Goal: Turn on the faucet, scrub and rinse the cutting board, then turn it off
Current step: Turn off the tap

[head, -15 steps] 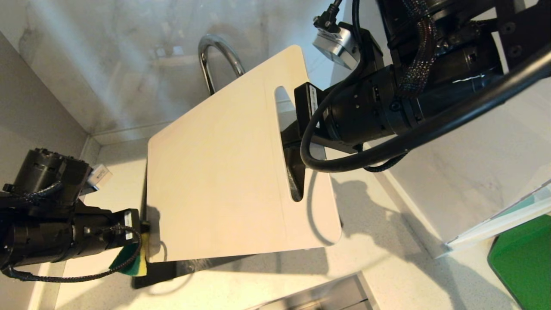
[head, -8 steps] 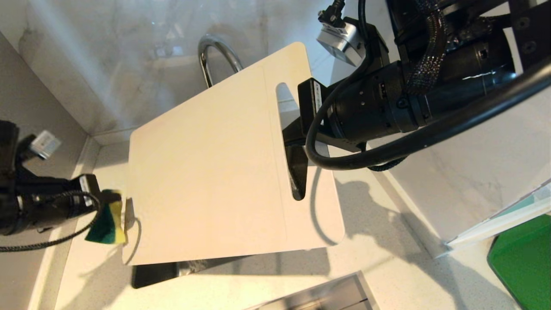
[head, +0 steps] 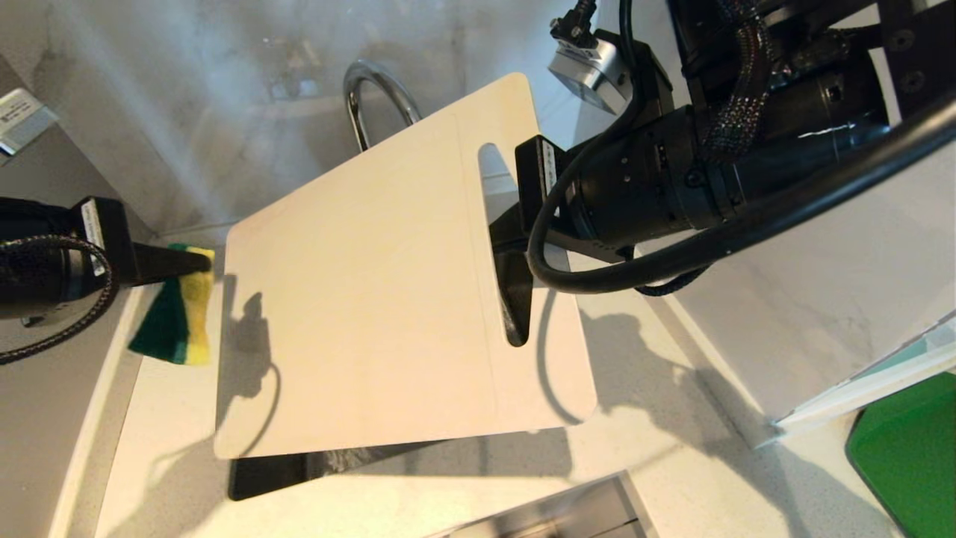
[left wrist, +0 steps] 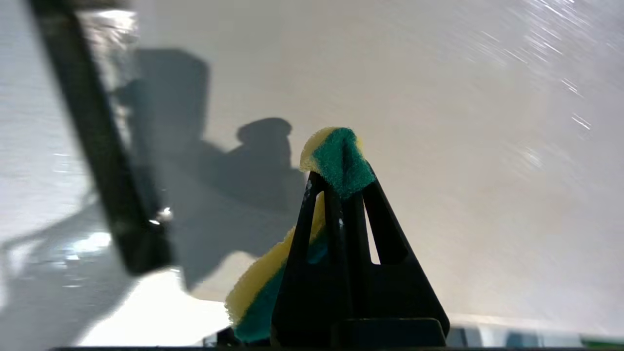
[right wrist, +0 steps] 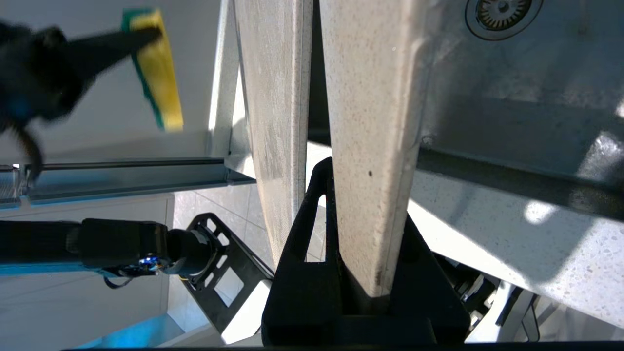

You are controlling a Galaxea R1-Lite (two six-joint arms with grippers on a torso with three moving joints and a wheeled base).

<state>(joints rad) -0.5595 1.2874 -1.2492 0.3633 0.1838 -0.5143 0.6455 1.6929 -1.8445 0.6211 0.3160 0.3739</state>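
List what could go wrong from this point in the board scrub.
1. The right hand grips the cutting board only at its handle end, so scrubbing pressure may twist or slip it.
2. The left hand pinches just one corner of the sponge; it may pull free.
3. The board hides most of the faucet, risking a bump.

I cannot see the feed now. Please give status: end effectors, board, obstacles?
Right end effector shut on cutting board, held over sink. Left end effector shut on sponge, beside board's edge. Nothing between them.

cutting board (head: pixel 373 299): tilted, held at its slotted end by right end effector (head: pixel 515 276)
sponge (head: pixel 175 310): pinched in left end effector (head: pixel 198 261), beside board's edge
faucet (head: pixel 370 93): behind board
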